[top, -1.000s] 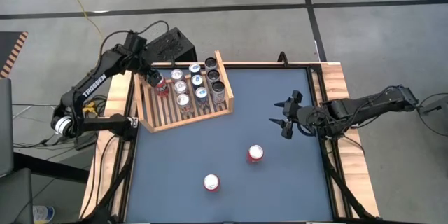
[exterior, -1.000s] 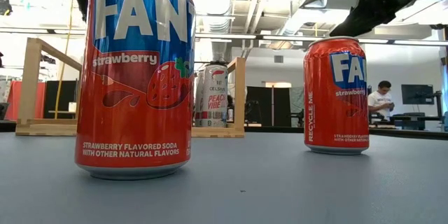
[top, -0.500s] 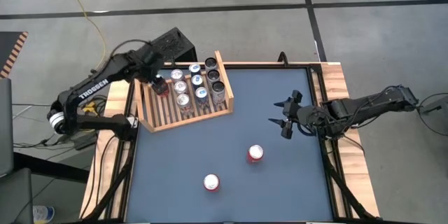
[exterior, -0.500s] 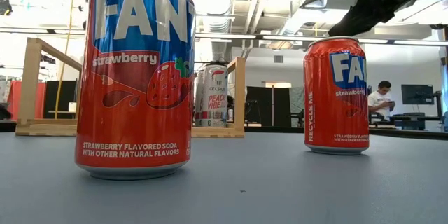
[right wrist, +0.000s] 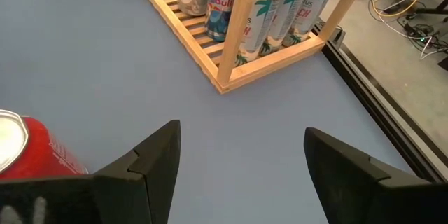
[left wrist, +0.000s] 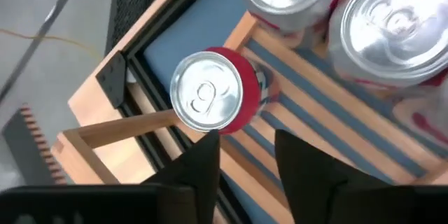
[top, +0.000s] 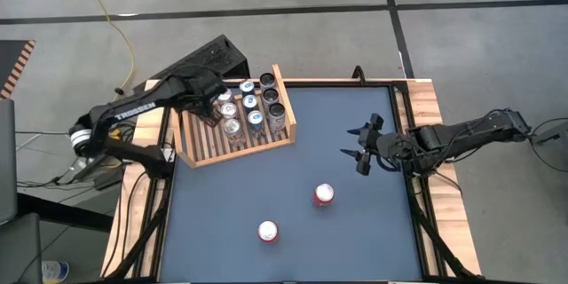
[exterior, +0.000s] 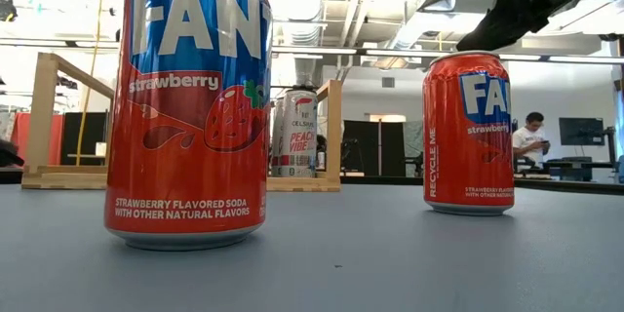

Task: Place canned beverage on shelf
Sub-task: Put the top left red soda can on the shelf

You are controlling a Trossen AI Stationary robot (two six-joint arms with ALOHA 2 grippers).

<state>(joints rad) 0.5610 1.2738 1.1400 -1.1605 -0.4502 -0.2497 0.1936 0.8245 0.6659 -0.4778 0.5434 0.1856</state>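
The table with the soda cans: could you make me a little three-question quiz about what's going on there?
1. True or false: both red cans on the blue mat stand upright.
2. Which gripper is over the shelf? A) left B) right
3. What colour is the can nearest the left gripper?

Key:
1. True: one red can and the other are upright.
2. A; the right gripper hangs open above the mat.
3. Red: the red can on the shelf.

We see a matte slate-blue tabletop point(top: 266, 169) framed in pale wood, a light-wood slatted shelf point(top: 232, 149) of silver-topped cans, and two red strawberry soda cans point(top: 324, 195) banded blue with white lettering and a red berry.
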